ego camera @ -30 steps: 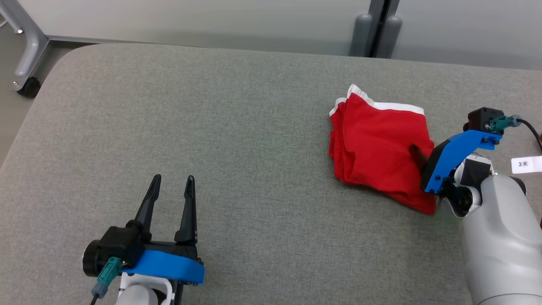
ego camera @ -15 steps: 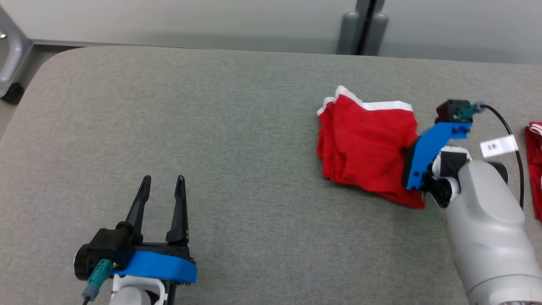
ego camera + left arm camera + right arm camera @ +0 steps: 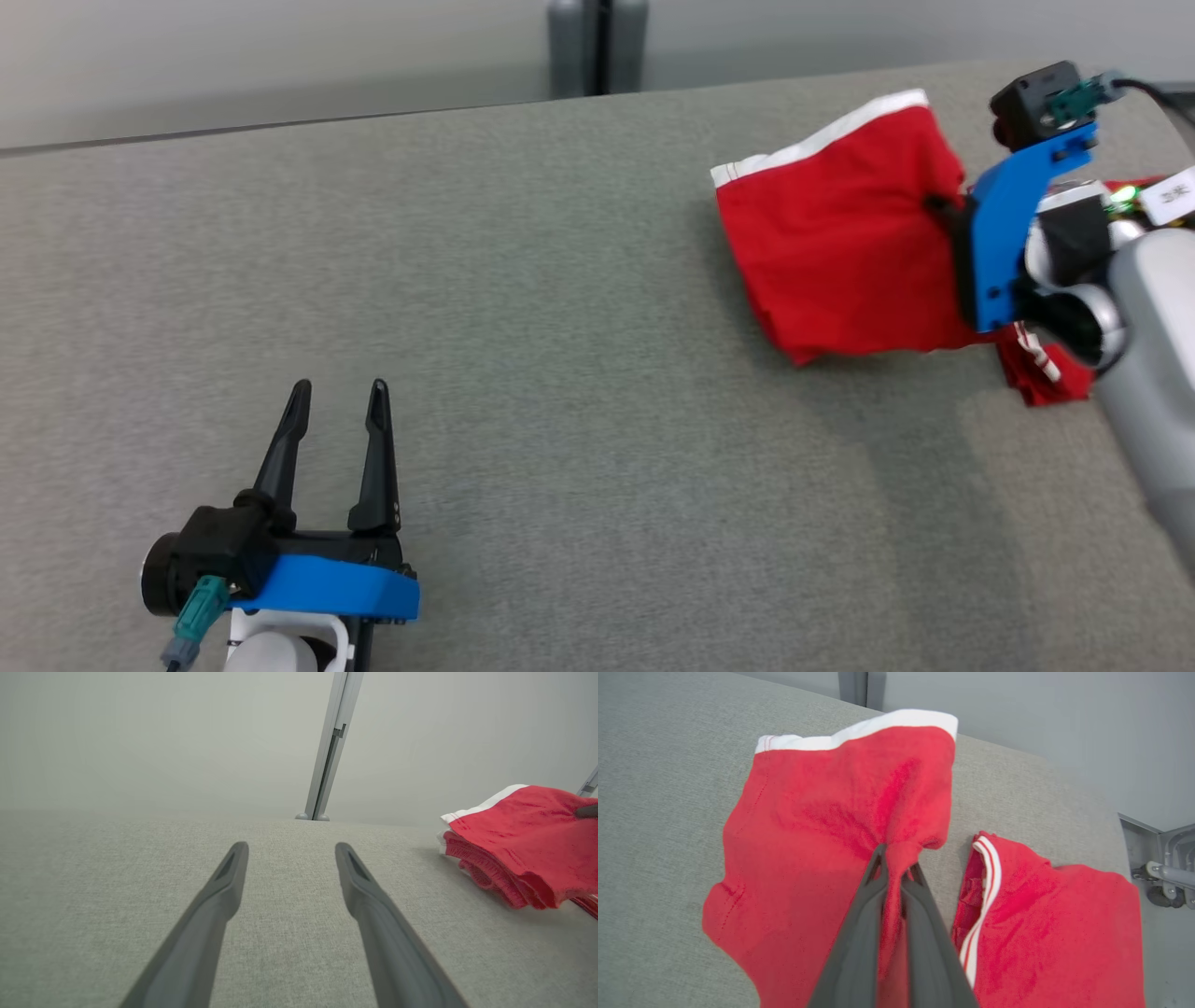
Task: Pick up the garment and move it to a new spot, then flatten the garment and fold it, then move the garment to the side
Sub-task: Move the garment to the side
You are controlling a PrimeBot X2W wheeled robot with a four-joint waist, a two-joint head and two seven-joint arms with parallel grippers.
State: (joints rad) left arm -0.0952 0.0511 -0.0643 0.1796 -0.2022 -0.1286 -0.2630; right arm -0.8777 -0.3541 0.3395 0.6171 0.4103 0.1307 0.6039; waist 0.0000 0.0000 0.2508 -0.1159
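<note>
**Table and surroundings.** A grey cloth-covered table (image 3: pixel 560 327) spans the head view. Beyond its far edge stands a pale wall with a grey post (image 3: pixel 597 47) – well apart from both arms.

**Task's thing.** The red garment (image 3: pixel 840 252), with a white waistband along its far edge, is at the far right of the table. The right gripper (image 3: pixel 896 858) is clenched on a bunched fold at the garment's right side, cloth pinched between its two dark fingers. From that pinch the fabric hangs down and to the left, casting a shadow on the table. Whether its lower edge touches the surface cannot be told.

**Obstacles.** A second red garment (image 3: pixel 1041 914), with white stripes, lies just right of the held one and partly under the right arm. A white label (image 3: pixel 1178 194) hangs on the arm's cable. Off the table's right edge, a wheeled metal frame (image 3: pixel 1167 877) stands on the floor.

**Open room.** The left gripper (image 3: pixel 336 401) is at the near left with its jaws spread and nothing between them. From it to the garment, only bare grey cloth.
</note>
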